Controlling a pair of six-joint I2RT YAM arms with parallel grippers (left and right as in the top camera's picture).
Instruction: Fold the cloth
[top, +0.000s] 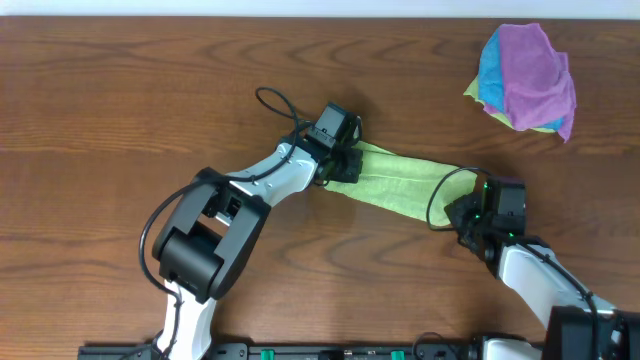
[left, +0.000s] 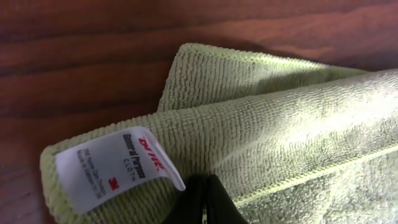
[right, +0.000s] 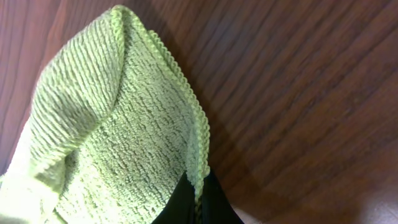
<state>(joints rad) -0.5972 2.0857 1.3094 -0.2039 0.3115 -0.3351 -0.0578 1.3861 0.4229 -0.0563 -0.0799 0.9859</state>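
The lime-green cloth (top: 398, 178) is stretched as a narrow band across the table's middle between my two grippers. My left gripper (top: 345, 162) is shut on its left end. In the left wrist view the black fingertips (left: 205, 198) pinch the cloth (left: 292, 130) just beside the white tag (left: 112, 167). My right gripper (top: 470, 215) is shut on the cloth's right end. In the right wrist view its fingertips (right: 198, 202) clamp the stitched edge of the cloth (right: 118, 130), which bunches up above them.
A pile of purple, blue and yellow-green cloths (top: 528, 78) lies at the back right corner. The wooden table (top: 120, 120) runs bare to the left and front of the arms.
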